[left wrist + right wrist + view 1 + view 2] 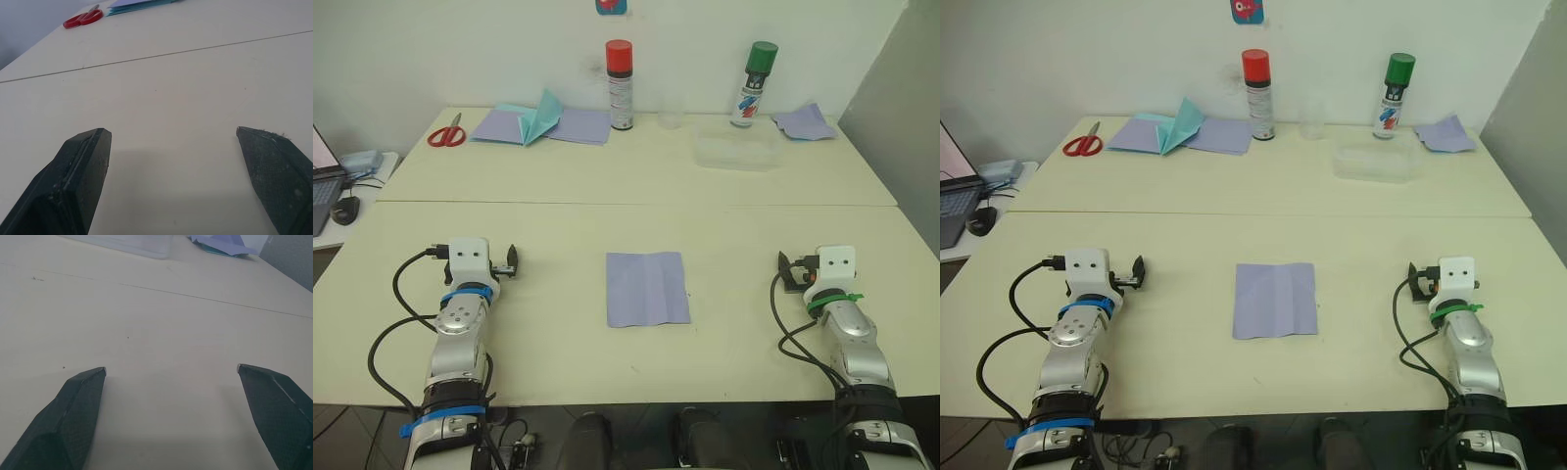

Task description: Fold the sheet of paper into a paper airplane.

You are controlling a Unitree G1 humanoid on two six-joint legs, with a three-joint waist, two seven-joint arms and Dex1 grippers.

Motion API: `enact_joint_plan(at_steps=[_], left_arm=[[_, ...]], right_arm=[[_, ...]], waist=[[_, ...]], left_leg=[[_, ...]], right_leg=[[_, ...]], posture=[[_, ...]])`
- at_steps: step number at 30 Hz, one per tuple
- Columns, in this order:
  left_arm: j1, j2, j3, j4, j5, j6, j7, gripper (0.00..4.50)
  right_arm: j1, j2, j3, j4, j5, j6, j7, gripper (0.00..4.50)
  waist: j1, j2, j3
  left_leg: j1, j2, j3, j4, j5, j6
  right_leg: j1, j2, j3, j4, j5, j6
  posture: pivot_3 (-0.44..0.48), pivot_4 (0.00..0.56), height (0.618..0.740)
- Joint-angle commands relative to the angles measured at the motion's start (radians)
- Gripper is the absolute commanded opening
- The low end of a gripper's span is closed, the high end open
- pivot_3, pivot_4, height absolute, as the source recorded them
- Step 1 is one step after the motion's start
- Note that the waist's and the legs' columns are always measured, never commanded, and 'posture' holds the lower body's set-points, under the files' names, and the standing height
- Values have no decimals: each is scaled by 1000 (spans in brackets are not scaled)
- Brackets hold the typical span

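While both arms rest on the near table, you have nothing in either claw. Your left gripper (512, 264) lies on the tabletop well to the left of the sheet of paper (647, 288), and the left wrist view shows its two black fingers (80, 171) spread wide over bare surface. Your right gripper (787, 271) lies well to the right of the sheet, and its fingers (73, 411) stand equally wide, also over bare table (558, 343).

The sheet lies flat between the two grippers, roughly midway, touching neither. It is open, with faint crease lines running across it, one down the middle. No flap is raised and no corner is turned in.

Judgement: folding has not begun; the step in hand is the first approach to the sheet. Your next move likely calls for one gripper to pin the sheet while the other lifts an edge or corner. Thin paper lying flush on a smooth table gives little to catch, so expect it to slide rather than lift unless it is held down.

Farther back, across the seam to the second table, you will find red scissors (446, 134), a stack of lavender sheets (578, 125) with a teal-green folded shape (538, 117) on them, a red-capped spray can (620, 85), a clear tray (736, 152), a green-capped spray can (753, 84), and more lavender paper (805, 122) at the far right.
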Motion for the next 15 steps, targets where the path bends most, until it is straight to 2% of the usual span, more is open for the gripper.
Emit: enact_joint_plan(at_steps=[1,4,15], left_arm=[[-14,14,11,5,8,3,21,4500],[-24,-6,34,2,-42,2,5,4500],[12,-14,27,-53,-61,6,-14,4500]], right_arm=[[4,-13,-24,-39,8,-3,-2,4485],[14,-14,-30,-61,9,10,-9,4485],[20,-19,-32,-68,9,22,-2,4485]], waist=[[0,0,0],[0,0,0],[0,0,0]], left_leg=[[0,0,0,0,0,0],[0,0,0,0,0,0],[0,0,0,0,0,0]], right_leg=[[0,0,0,0,0,0],[0,0,0,0,0,0],[0,0,0,0,0,0]], posture=[[0,150,740],[0,150,740],[0,150,740]])
